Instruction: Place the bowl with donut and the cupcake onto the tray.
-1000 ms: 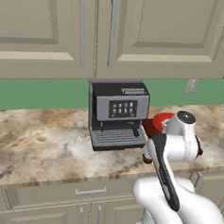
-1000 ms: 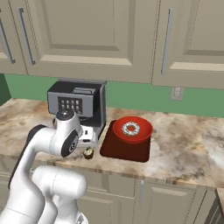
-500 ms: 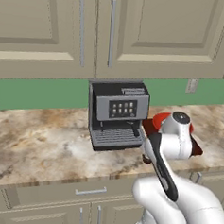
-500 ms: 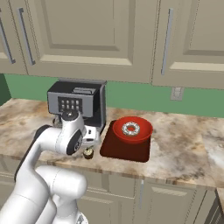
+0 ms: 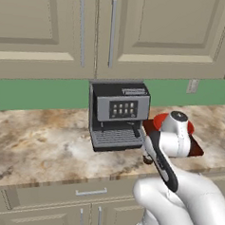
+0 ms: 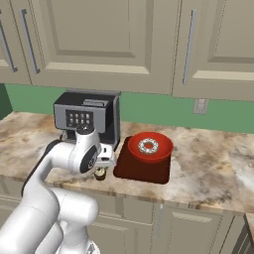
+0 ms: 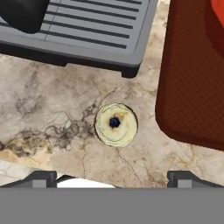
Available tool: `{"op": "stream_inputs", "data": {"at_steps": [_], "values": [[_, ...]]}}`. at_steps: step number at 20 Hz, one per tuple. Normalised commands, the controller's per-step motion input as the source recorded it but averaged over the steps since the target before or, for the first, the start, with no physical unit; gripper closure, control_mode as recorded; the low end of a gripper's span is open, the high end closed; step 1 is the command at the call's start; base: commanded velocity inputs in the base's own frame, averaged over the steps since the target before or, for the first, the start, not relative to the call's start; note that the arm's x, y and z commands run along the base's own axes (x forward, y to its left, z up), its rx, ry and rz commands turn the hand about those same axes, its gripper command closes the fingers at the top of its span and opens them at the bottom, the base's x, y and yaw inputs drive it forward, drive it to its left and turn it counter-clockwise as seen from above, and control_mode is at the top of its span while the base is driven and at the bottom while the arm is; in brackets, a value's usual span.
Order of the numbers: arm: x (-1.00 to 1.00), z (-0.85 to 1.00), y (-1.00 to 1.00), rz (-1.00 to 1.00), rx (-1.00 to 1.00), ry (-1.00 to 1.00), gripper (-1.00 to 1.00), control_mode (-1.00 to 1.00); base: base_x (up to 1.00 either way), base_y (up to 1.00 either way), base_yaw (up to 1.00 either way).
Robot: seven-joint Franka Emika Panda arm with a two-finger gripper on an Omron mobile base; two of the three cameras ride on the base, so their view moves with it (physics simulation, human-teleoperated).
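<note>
A marbled stone counter (image 6: 213, 163) runs beneath beige cabinets (image 6: 99, 39) and a green wall strip; on it stands a dark coffee machine (image 6: 89, 119) with a grey drip tray (image 7: 87, 30). Just to the right of the machine lies the tray (image 6: 144, 171) — flat, dark red, rectangular; the bowl (image 6: 150, 147), bright red and round, sits on its far part, and the donut (image 6: 148, 146), white-iced with sprinkles, rests inside the bowl. The cupcake (image 7: 116, 124) stands upright on the bare counter, near the front corner of the drip tray and just beside the tray's left edge, touching neither; from above its pale swirled top shows a small dark dot at the centre. The white arm reaches over this spot; the gripper (image 7: 111, 177) hangs above the cupcake with its jaws spread wide — a fingertip (image 7: 39, 178) on either side, holding nothing.
</note>
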Motion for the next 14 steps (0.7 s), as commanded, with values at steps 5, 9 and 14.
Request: {"op": "stream_inputs", "data": {"at_steps": [5, 9, 14], "values": [[-0.03, -0.19, 0.09, 0.00, -0.01, 0.00, -1.00, -1.00, 0.00, 0.00, 0.00], [-0.13, -0.57, 0.33, 0.00, -0.02, -0.11, -1.00, -1.00, 0.00, 0.00, 0.00], [0.04, -0.42, 0.10, 0.00, -0.05, -0.16, -1.00, -1.00, 0.00, 0.00, 0.00]]}}
